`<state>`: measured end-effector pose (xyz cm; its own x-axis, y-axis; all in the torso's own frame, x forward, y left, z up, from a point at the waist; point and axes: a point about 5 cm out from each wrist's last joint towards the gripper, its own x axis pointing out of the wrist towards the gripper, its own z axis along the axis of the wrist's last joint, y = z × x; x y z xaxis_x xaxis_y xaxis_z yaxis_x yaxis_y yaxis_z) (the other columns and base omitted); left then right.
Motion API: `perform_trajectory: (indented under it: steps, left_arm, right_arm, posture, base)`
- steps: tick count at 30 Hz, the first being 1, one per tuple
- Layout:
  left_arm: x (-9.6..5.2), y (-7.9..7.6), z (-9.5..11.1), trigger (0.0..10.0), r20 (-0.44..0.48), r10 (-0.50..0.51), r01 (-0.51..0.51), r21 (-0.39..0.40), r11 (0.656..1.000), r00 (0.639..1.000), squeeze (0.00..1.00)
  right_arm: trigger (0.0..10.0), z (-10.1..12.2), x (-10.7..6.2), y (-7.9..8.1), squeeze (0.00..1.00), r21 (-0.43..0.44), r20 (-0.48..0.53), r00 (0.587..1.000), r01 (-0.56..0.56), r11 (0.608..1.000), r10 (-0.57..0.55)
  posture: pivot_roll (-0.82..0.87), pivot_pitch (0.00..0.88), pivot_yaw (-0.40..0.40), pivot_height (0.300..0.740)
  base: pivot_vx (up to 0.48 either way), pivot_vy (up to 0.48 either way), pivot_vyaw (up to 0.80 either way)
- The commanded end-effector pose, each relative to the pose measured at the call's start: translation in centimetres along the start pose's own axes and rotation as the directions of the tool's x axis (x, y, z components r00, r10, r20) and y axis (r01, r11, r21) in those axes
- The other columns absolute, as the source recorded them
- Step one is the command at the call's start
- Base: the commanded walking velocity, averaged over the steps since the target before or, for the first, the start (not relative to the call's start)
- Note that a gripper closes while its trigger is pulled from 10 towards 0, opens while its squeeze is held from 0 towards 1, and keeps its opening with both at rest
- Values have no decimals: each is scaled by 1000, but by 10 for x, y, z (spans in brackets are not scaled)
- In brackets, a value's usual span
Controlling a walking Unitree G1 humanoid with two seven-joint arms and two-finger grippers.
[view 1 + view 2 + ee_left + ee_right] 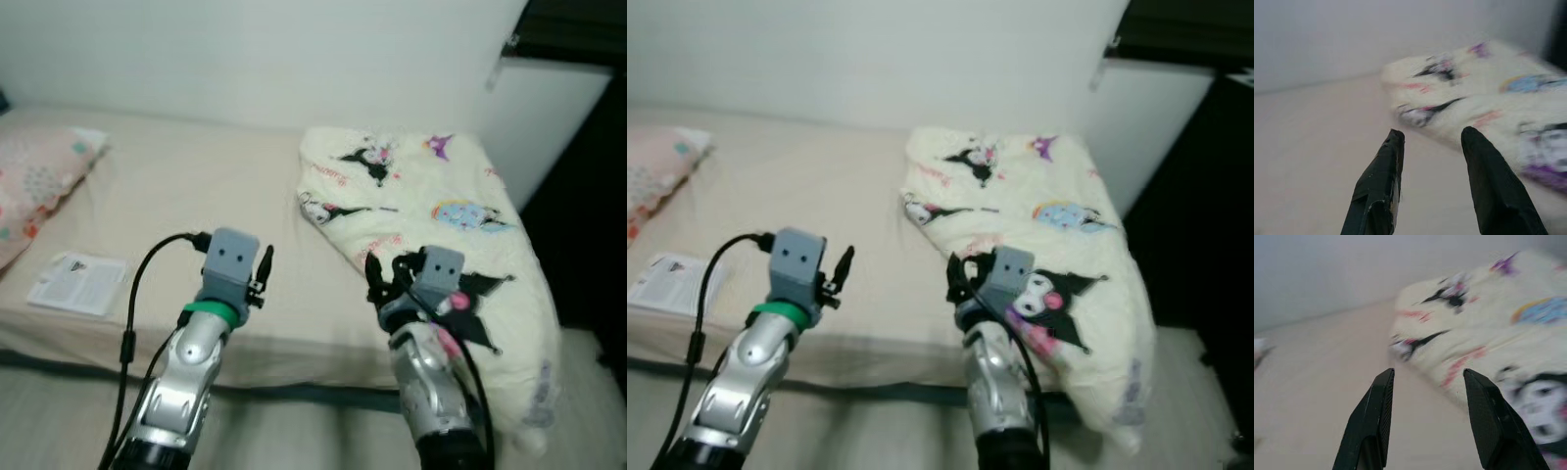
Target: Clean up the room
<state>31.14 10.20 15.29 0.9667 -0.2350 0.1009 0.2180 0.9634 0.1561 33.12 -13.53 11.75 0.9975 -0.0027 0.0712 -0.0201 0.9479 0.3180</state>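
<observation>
Nearest the camera, two silver arms are raised over the near edge of a bed point(196, 196). The left end effector point(1430, 161) is held over bare sheet, its two black fingers parted with nothing between them. The right end effector point(1425, 401) is held the same way, fingers apart and empty, above the near left edge of a blanket point(441, 215).

The blanket is cream, printed with cartoon characters, and lies folded and fairly flat on the right side of the bed, from near the far wall to the near edge, where its near right corner hangs over the side towards the floor. It is judged soft, limp and fairly light, though bulky: it will sag and fold wherever it is lifted, and a thin single layer may slip out of narrow fingers. A gathered fold or a corner is judged the best place to be pinched, ideally two separate points along the near left edge, one for each arm, so the cloth can be spread or drawn flat.

Further left, a printed paper booklet point(78, 282) lies flat near the bed's front edge, well apart from the blanket. At the far left, a pink patterned pillow point(39, 181) rests on the bed.
</observation>
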Motion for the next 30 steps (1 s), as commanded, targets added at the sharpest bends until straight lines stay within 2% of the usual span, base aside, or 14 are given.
perform_trajectory:
  steps: [1,18,24,30]
  left_arm:
    - [-2,4,-4,10000,-18,13,-13,11,1000,1000,0]
    - [-2,4,-5,10000,-20,20,-20,3,1000,1000,0]
    - [-3,7,-7,10000,-35,40,-42,-50,998,999,0]
    - [-4,8,-7,10000,-34,50,-52,-55,997,998,0]
  right_arm:
    - [10000,-7,-2,5,0,9,-25,1000,-8,1000,8]
    - [10000,-9,-3,5,0,8,-34,999,-11,1000,11]
    - [10000,-9,-3,5,0,10,-35,999,-9,1000,10]
    - [10000,-10,-4,5,0,9,-40,999,-9,1000,9]
  posture:
    - [10,25,7,740]
    - [12,30,4,740]
    - [14,32,5,740]
    - [14,32,5,740]
  base:
    - [0,-379,0]
    - [0,-380,0]
    - [0,340,0]
    - [0,440,0]
